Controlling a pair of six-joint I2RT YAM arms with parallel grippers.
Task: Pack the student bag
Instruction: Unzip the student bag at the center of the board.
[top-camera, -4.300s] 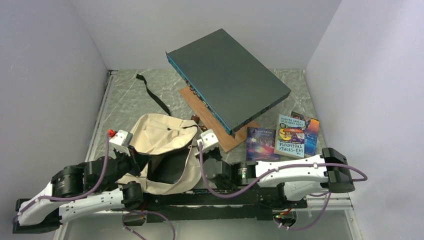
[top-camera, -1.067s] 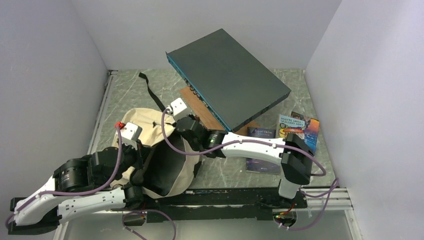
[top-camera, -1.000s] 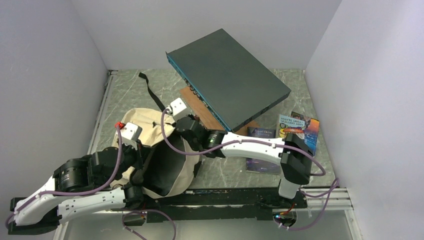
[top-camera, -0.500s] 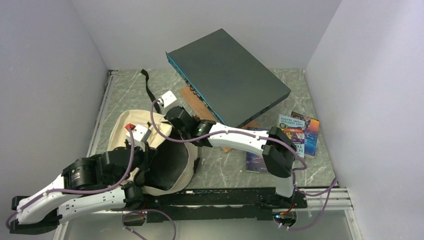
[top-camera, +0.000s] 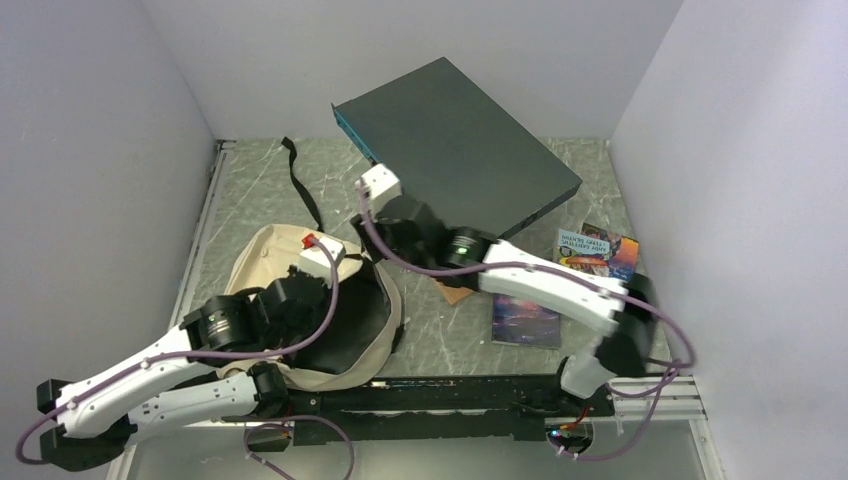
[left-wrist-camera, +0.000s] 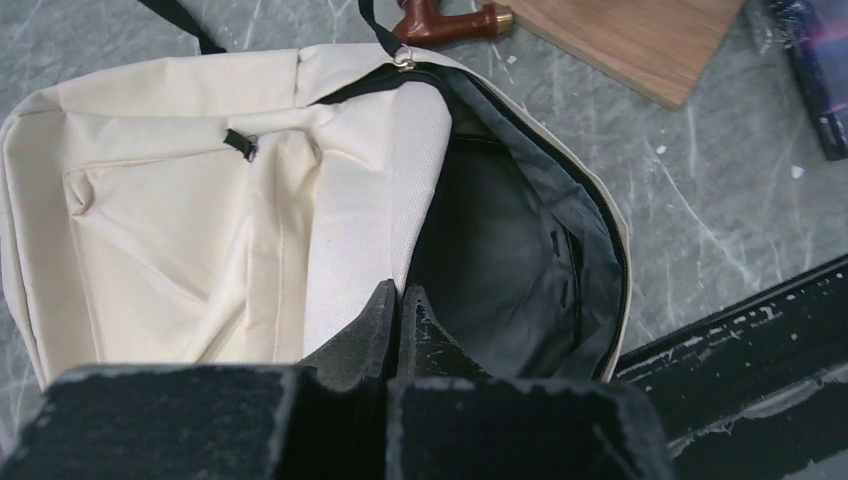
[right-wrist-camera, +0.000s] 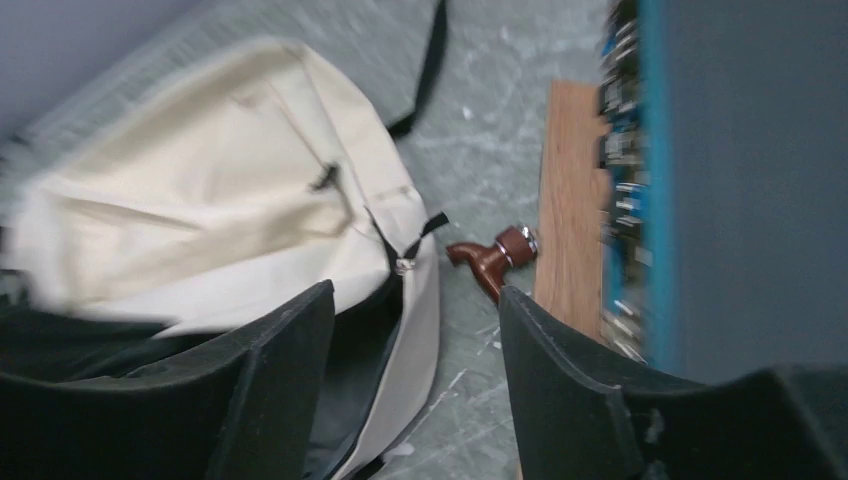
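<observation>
Release | right fingers (right-wrist-camera: 290, 350) now parted, seemingly clear of student bag (left-wrist-camera: 180, 200)

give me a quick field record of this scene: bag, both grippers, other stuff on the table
student bag: cream, lying on table, main zip open, dark lining showing
left gripper: shut, pinching the bag's opening rim
right gripper: open, empty, beside the bag
dark grey box: partly over wooden board
books: on table, right of the bag, outside it
</observation>
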